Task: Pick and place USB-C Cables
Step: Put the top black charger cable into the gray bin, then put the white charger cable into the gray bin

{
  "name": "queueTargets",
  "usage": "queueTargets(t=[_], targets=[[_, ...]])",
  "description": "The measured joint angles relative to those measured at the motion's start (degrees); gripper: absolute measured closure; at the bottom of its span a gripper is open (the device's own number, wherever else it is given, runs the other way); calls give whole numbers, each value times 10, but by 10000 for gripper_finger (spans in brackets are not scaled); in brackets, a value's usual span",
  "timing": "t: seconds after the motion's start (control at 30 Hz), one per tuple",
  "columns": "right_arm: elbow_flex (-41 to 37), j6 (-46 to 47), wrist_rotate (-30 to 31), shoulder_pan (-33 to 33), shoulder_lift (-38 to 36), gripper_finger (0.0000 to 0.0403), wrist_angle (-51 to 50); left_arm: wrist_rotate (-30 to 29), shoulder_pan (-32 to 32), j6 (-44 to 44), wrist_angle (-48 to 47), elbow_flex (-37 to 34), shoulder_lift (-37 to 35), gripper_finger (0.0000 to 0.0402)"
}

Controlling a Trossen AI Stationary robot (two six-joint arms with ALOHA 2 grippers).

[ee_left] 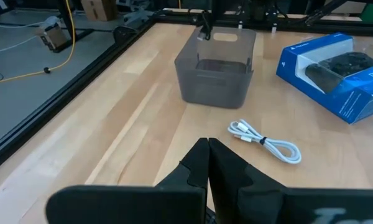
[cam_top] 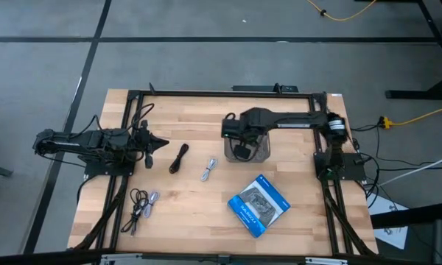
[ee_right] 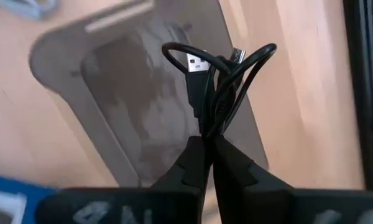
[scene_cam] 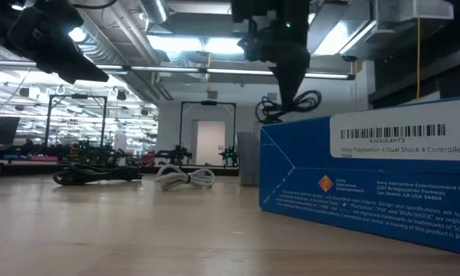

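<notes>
My right gripper (ee_right: 208, 140) is shut on a black USB-C cable (ee_right: 221, 74), a small looped bundle with a silver plug, held over the open grey bin (cam_top: 248, 149). The low view shows that cable (scene_cam: 291, 103) hanging under the right gripper (scene_cam: 290, 77). Lying flat on the table are a black coiled cable (cam_top: 178, 157), a white cable (cam_top: 208, 169) and a black and grey pair (cam_top: 143, 204). My left gripper (cam_top: 153, 143) is shut and waits near the table's left edge, holding nothing. My right gripper pinches the black cable between its two fingers where the bundled strands cross (ee_right: 210, 121). The fingers come from above, pointing down. The cable is lifted clear, its loops and plug (ee_right: 196, 65) hanging below the fingertips above the bin's opening.
A blue printed packet (cam_top: 258, 205) lies near the table's near right side. A black frame (cam_top: 125, 169) runs along the table's left and right sides. Bare wood shows between the bin and the loose cables. The left wrist view shows the bin (ee_left: 216, 68), white cable (ee_left: 265, 140) and packet (ee_left: 336, 68).
</notes>
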Motion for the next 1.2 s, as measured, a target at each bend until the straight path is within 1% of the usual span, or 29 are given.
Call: queueTargets(t=[0.1, 0.13, 0.2, 0.3, 0.4, 0.5, 0.53, 0.57, 0.63, 0.73, 0.8, 0.9, 0.97, 1.03, 1.1, 1.2], targets=[[-86, -5, -4, 0, -48, 383, 117, 0, 0, 0, -1, 0, 0, 401], [-108, 4, -16, 0, -61, 375, 140, 0, 0, 0, -2, 0, 0, 401], [-143, 28, -38, -1, -89, 349, 160, 0, 0, 0, -1, 0, 0, 401], [-186, 57, -43, -3, -120, 305, 156, 0, 0, -1, -2, 0, 0, 401], [-213, 71, -38, -5, -143, 271, 165, 0, 0, -1, -2, 0, 0, 401], [-216, 68, -28, -5, -152, 250, 191, 0, 0, -1, -2, 0, 0, 401], [-215, 61, -26, -5, -152, 246, 211, 0, 0, -1, -2, 0, 0, 401], [-215, 44, -29, -5, -152, 242, 253, 0, 0, -1, -1, 0, 0, 401], [-214, -4, -63, -5, -152, 238, 352, 0, 0, -1, -2, 0, 0, 401], [-212, -84, -151, 3, -138, 237, 505, 0, 0, -1, -1, 0, 0, 401], [-212, -122, -197, 11, -119, 236, 582, 0, 0, -1, -1, 0, 0, 401], [-212, -142, -224, 20, -80, 236, 680, 0, 0, -1, -1, 0, 0, 401], [-211, -143, -226, 22, -47, 236, 716, 0, 0, -1, -1, 0, 0, 401], [-197, -143, -226, 22, -15, 236, 707, 0, 0, -1, -2, 0, 0, 401], [-163, -145, -226, 22, 17, 236, 679, 0, 0, -1, -1, 0, 0, 401], [-95, -159, -227, 22, 59, 235, 594, 0, 0, -1, -1, 0, 0, 401]])
